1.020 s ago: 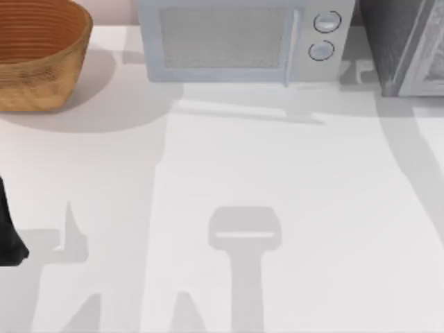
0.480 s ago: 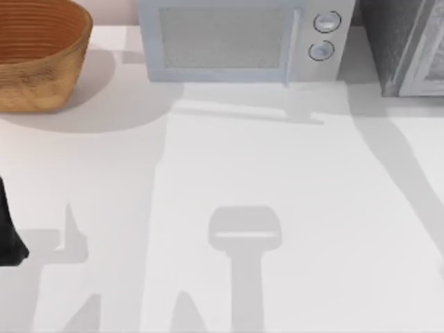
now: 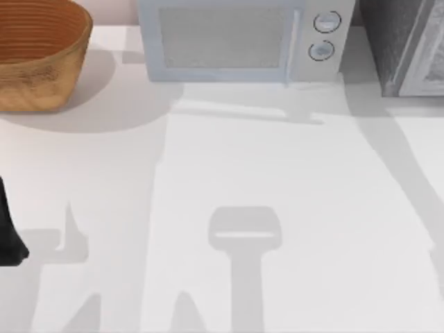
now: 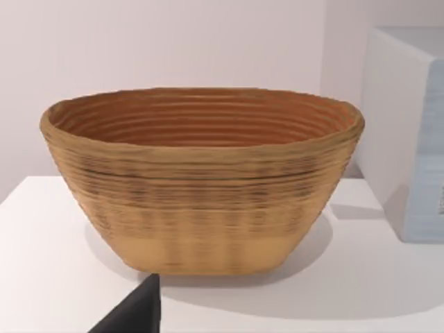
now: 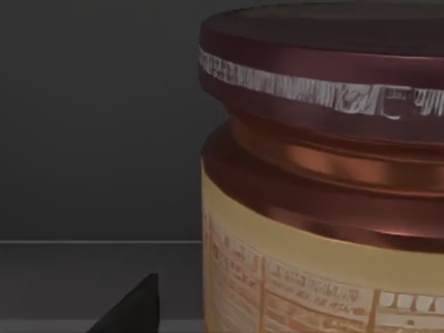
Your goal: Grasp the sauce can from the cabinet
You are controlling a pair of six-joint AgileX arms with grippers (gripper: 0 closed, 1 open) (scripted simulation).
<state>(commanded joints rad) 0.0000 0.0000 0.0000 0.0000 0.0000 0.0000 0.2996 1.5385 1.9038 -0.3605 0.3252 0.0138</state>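
The sauce can, a short upright cylinder with a dark maroon lid and rim above a shiny tan-gold labelled side, stands very close ahead of the right end effector in the right wrist view, on a dark shelf against the dark inner wall of the grey cabinet at the table's far right corner; its long axis is vertical, so I judge a level, sideways approach suits it. One black fingertip of the right end effector shows beside the can and apart from it; whether the fingers are spread or pressed together I cannot tell. The right arm is plainly the nearer one.

The left arm sits parked at the table's left edge, its dark body low on that side; a black fingertip of the left end effector points toward the large woven brown basket, and its spread I cannot tell either. A pale blue-grey microwave stands between basket and cabinet; the cabinet's walls look the likeliest obstruction.
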